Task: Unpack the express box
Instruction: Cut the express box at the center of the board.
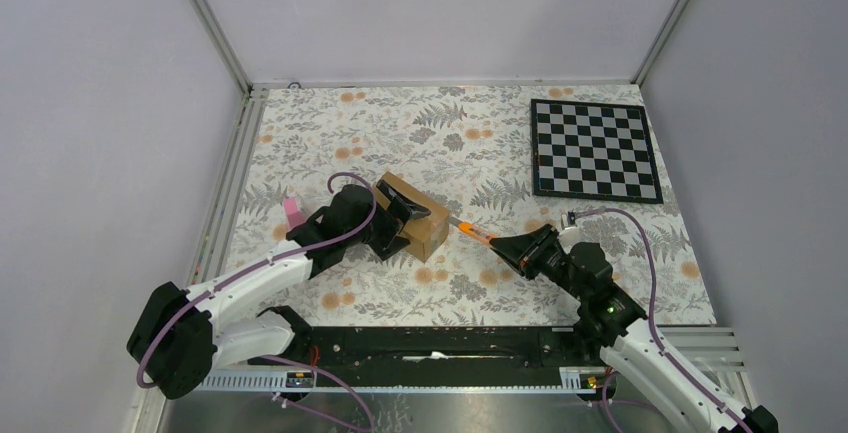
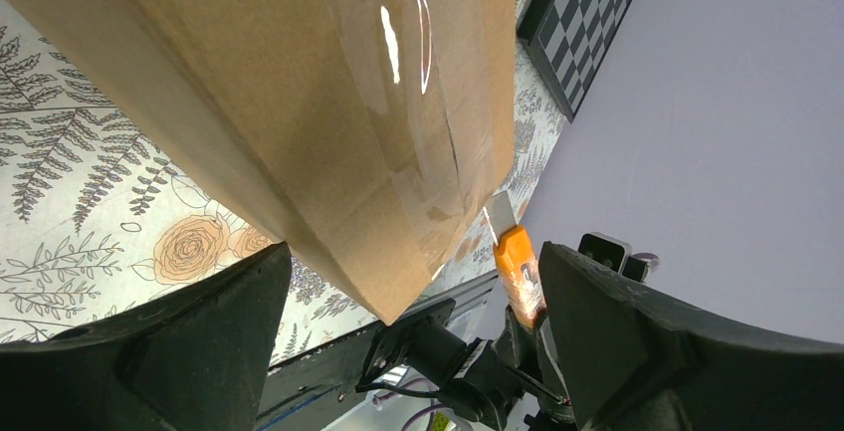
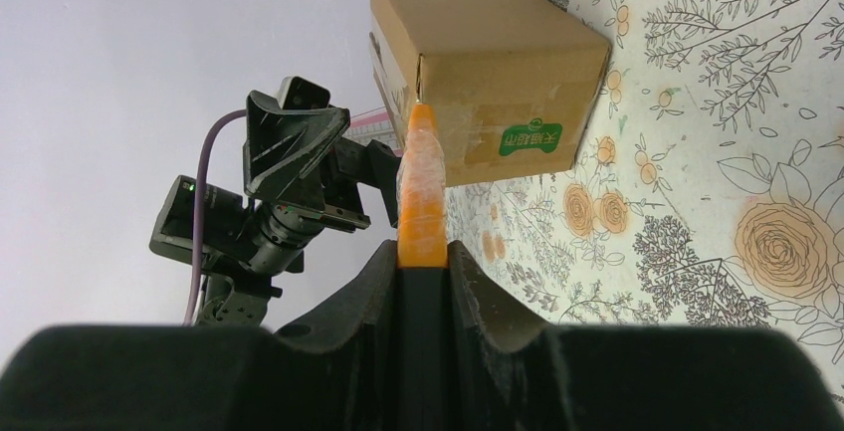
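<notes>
The express box point(image 1: 428, 228), a brown taped carton, lies on the floral mat left of centre. My left gripper point(image 1: 402, 209) stands open over its top, fingers spread wide. In the left wrist view the box point(image 2: 299, 103) takes up much of the upper left of the frame and its lower corner dips between the fingers point(image 2: 214, 341), with a gap on the right side. My right gripper point(image 1: 505, 246) is shut on the orange-and-black cutter point(image 1: 473, 233). The cutter point(image 3: 422, 187) points at the box point(image 3: 498, 43), its tip at the taped seam of the end with the green logo.
A pink wedge-shaped object point(image 1: 292, 213) stands on the mat just left of the left arm. A chessboard point(image 1: 595, 150) lies at the back right. The black base rail point(image 1: 430, 343) runs along the near edge, and enclosure walls stand on three sides.
</notes>
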`<action>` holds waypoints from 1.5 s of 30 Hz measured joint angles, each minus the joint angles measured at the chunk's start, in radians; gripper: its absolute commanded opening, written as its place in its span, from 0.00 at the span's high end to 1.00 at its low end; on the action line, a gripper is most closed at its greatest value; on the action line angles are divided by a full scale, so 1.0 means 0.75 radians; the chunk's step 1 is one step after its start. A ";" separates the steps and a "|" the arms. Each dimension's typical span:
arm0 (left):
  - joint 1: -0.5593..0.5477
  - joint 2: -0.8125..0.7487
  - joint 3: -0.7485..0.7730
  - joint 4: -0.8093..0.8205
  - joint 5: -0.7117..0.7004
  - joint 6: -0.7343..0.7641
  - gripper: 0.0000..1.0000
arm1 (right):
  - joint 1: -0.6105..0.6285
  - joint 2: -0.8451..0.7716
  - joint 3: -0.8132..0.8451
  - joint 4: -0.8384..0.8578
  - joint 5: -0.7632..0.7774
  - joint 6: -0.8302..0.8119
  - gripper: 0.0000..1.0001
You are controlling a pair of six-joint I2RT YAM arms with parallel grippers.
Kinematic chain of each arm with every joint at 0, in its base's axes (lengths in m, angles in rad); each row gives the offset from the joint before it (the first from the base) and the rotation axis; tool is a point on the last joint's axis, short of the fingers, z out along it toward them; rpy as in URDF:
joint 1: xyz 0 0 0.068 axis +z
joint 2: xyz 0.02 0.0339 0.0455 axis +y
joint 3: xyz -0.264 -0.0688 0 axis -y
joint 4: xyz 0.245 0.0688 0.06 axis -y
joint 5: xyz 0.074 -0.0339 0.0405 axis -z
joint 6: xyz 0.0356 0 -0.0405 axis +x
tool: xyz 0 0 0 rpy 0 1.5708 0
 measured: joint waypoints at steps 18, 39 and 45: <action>0.000 0.002 0.000 0.000 0.001 0.000 0.02 | 0.000 0.004 0.000 0.010 0.001 0.000 1.00; 0.000 0.010 0.000 -0.001 0.003 0.000 0.02 | 0.000 0.016 0.000 0.037 0.004 0.000 1.00; 0.000 0.010 0.000 -0.001 0.003 0.000 0.02 | 0.000 0.017 0.000 0.040 0.003 0.000 1.00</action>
